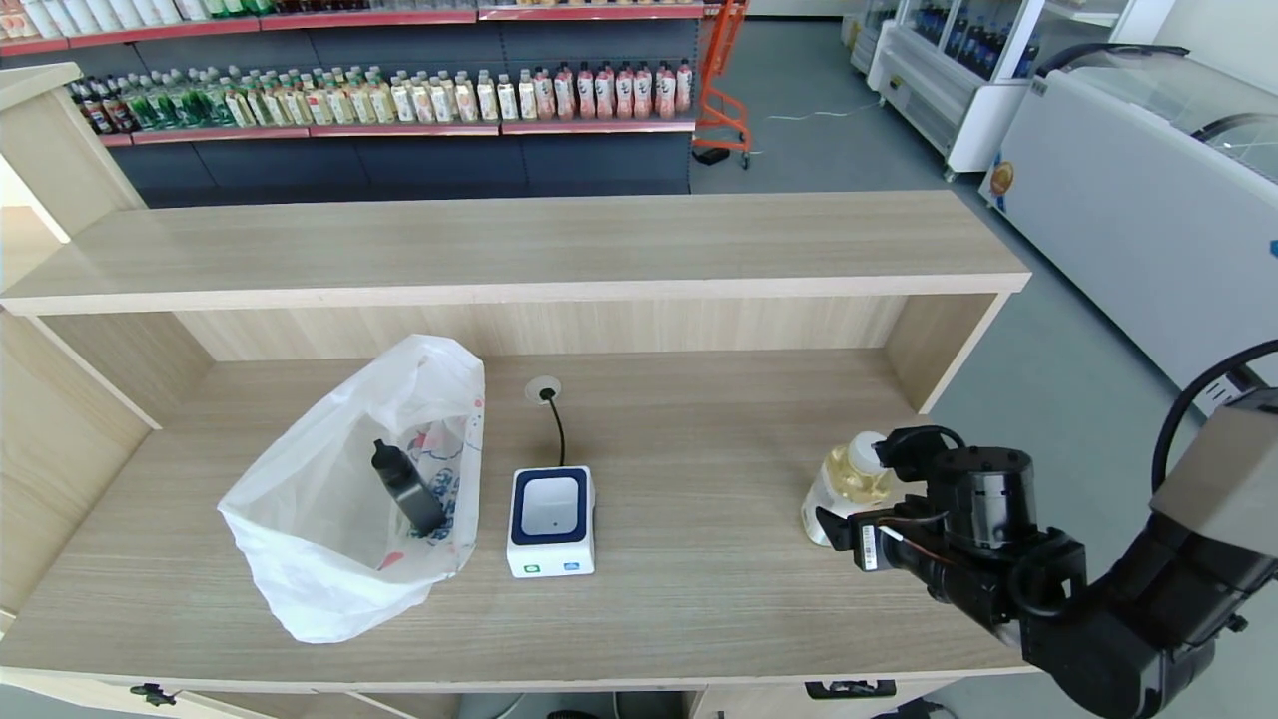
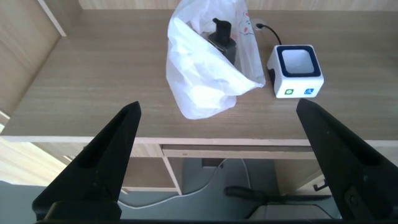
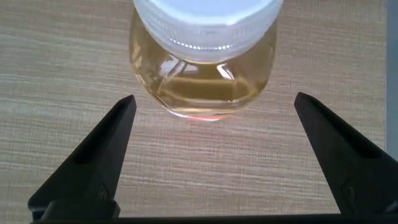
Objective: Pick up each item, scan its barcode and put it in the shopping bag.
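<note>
Upright amber bottle [image 1: 839, 489] right of scanner [image 1: 551, 519]

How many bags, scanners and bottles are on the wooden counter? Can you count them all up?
Shopping bag: 1
Barcode scanner: 1
Bottles: 2 (black bottle inside the bag, yellow-liquid bottle outside it)
Total: 4

Right arm [image 1: 1108, 629]: matte black casing, round black wrist housing [image 1: 988, 494], grey boxy segment [image 1: 1223, 479] above it, one black cable [image 1: 1183, 404] arching over in a loop. A small white label [image 1: 867, 545] and thin red and white wires [image 1: 904, 529] sit behind my right gripper [image 3: 214, 99]. That one and my left gripper [image 2: 217, 104] each carry two plain black wedge-shaped fingers [image 2: 99, 162], broad at the root and narrow at the tip.
</note>
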{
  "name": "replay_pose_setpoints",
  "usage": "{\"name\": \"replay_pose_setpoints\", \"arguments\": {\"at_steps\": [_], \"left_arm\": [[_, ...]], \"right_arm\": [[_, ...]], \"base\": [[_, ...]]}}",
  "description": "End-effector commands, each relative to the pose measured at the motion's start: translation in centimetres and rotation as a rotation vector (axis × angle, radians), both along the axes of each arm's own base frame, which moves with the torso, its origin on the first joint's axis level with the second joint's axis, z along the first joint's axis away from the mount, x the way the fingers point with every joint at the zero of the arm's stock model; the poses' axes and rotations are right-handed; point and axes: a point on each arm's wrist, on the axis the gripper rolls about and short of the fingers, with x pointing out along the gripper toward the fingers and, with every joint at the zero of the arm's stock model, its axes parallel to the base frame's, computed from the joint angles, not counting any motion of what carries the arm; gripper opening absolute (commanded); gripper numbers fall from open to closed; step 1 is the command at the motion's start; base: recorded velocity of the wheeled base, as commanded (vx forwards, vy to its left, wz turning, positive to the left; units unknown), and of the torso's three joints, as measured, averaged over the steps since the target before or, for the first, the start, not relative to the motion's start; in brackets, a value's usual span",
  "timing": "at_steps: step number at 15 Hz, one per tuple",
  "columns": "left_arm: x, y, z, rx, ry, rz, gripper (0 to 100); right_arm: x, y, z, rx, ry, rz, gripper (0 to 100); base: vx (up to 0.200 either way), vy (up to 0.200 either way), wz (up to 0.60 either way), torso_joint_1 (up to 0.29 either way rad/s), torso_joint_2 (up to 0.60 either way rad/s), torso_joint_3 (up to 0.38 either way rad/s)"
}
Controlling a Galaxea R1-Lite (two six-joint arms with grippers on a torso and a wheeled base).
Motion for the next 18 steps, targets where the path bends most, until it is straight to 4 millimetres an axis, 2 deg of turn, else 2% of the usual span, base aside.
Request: {"name": "replay_pose_setpoints", "arguments": {"at_steps": [1,5,14,15,18], "left_arm": [[0.0,0.0,0.0,0.0,0.0,0.001,100],[0.0,0.0,0.0,0.0,0.0,0.001,100],[0.0,0.0,0.0,0.0,0.0,0.001,100],[0.0,0.0,0.0,0.0,0.0,0.001,100],[0.0,0.0,0.0,0.0,0.0,0.001,100]], "right_arm": [[1.3,0.7,-0.7,-0.008,-0.026,0.015,100],[2.6,1.6,-1.7,-0.05,-0.069,0.092,100],[5.5,3.0,-2.6,-0.058,-0.117,0.105,100],[5.6,3.0,-2.6,-0.056,-0.12,0.107,0],[6.4,3.4,-2.1,-0.044,-0.153,0.106,0]], "base": [[0.0,0.0,0.0,0.0,0.0,0.0],[0.0,0.0,0.0,0.0,0.0,0.0],[0.0,0.0,0.0,0.0,0.0,0.0],[0.0,0.0,0.0,0.0,0.0,0.0],[0.0,0.0,0.0,0.0,0.0,0.0]]}}
